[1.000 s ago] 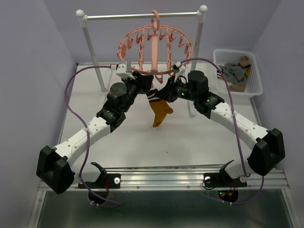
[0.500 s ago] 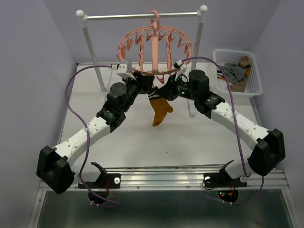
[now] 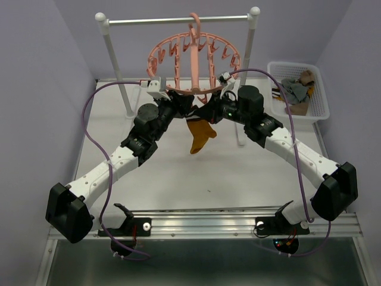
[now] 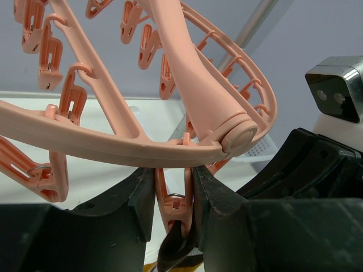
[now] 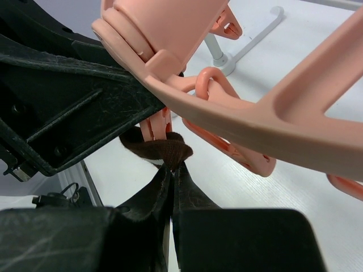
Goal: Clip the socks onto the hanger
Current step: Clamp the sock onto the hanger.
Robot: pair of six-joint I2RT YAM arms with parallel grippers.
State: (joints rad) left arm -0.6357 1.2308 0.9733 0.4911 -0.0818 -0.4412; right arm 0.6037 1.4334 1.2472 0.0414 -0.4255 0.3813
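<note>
Squeezing one clip (image 4: 170, 211) of the hanger (image 4: 113, 148) with the left hand (image 4: 173, 190), closed narrow on it at 6 o'clock on the ring: probably to lever the clip's mouth apart for fabric. Pinching the dark cuff of the orange sock (image 5: 163, 150) in the right hand (image 5: 172, 177), shut tight on the cloth, and offering that cuff up from below to the same clip. Touching the clip's prongs, but impossible to tell whether already seated between them.

From above, meeting hand to hand under the hanger's near edge, toward 12 o'clock of the table (image 3: 166, 173), with the sock's foot dangling free below. Hung by its hook from the rail (image 3: 178, 21), so free to swing; hence, most likely, the steadying hold on the clip while feeding the cuff in.

Heaped in the basket (image 3: 322, 106) at 2 o'clock: more socks (image 3: 294, 89), not yet clipped.
</note>
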